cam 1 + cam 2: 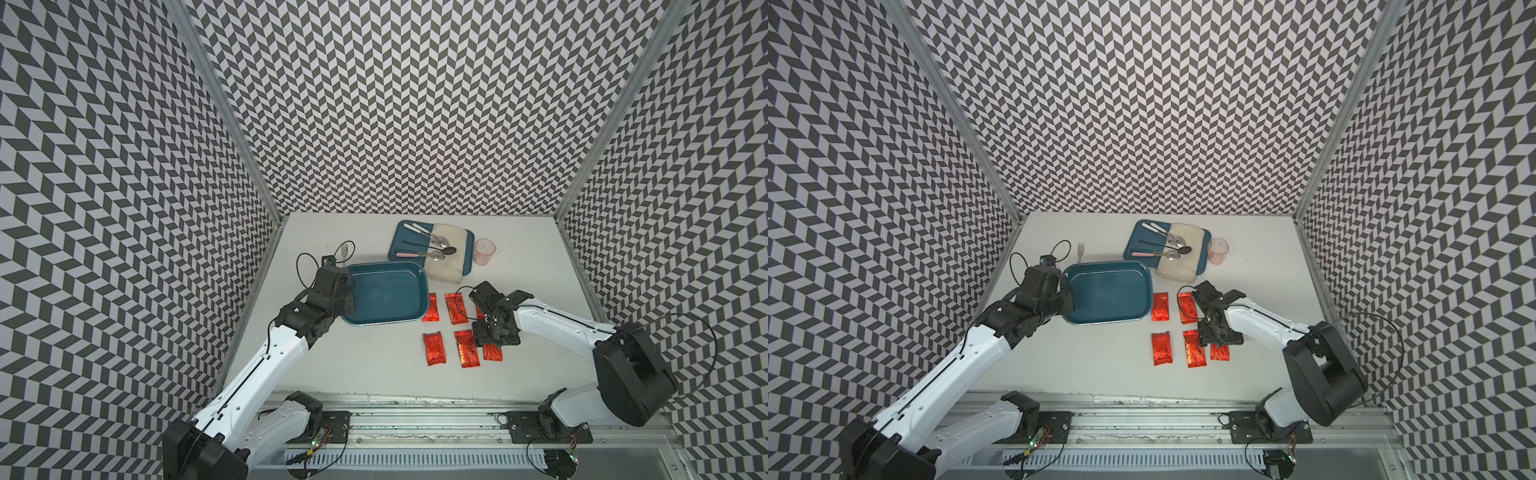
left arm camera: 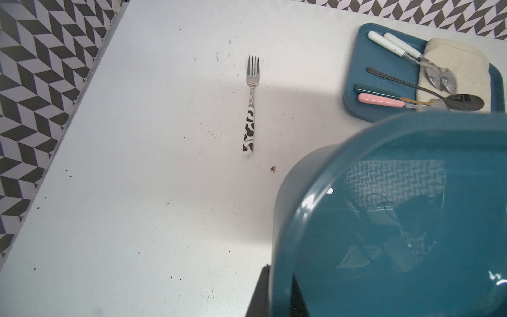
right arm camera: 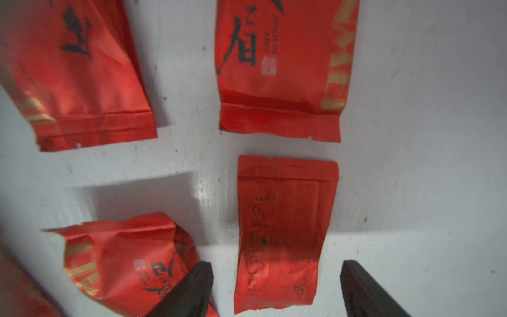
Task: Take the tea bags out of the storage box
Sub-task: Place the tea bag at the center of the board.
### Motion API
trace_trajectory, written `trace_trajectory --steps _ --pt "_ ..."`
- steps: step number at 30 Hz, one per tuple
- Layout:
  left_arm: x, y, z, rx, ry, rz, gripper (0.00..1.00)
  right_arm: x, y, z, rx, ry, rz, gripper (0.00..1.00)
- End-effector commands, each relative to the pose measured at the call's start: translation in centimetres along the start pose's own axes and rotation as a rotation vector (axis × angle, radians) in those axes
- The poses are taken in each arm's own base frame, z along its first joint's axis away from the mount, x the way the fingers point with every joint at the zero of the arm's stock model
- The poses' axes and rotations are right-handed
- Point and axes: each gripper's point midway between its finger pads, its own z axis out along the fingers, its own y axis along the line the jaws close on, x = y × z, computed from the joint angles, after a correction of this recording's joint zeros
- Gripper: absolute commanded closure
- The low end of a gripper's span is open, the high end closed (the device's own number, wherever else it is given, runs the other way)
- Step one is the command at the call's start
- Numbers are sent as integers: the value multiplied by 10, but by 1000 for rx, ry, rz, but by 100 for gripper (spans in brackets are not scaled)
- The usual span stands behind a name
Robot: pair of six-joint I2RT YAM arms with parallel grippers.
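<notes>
The storage box is a deep dark-teal tub left of the table's centre, and its inside looks bare. My left gripper is shut on the box's left rim, one finger outside the wall and one inside. Several red foil tea bags lie in two rows on the table right of the box. My right gripper hovers open over the right end of the near row. A tea bag lies flat between its fingers, touching neither.
A flat teal tray with a cream cloth and spoons stands at the back, with a pink cup to its right. A cow-patterned fork lies behind the box. Patterned walls close in three sides.
</notes>
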Motion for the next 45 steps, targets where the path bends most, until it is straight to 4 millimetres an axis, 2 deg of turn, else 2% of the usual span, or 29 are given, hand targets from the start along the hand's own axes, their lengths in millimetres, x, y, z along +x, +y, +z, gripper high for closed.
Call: trace_trajectory --steps 1,8,18,23,36,40,45 --pt "-7 -1 -3 7 -39 -19 100 -15 3 -2 -9 -41 -4 23" --pt "-7 -1 -3 3 -38 -20 100 -13 -1 3 13 -29 3 29" --pt "-7 0 -3 0 -37 -20 100 -11 -8 7 51 -23 16 29" --pt "-7 0 -3 0 -39 -21 100 -9 -10 9 72 -10 20 34" --pt "-7 -1 -3 1 -37 -18 100 -8 -4 6 47 -14 0 34" --pt "-6 -1 -2 -2 -33 -18 100 -15 2 -8 16 -58 -9 31" --pt "-1 -4 5 -2 -9 -3 100 -52 -7 -69 -8 -308 14 25"
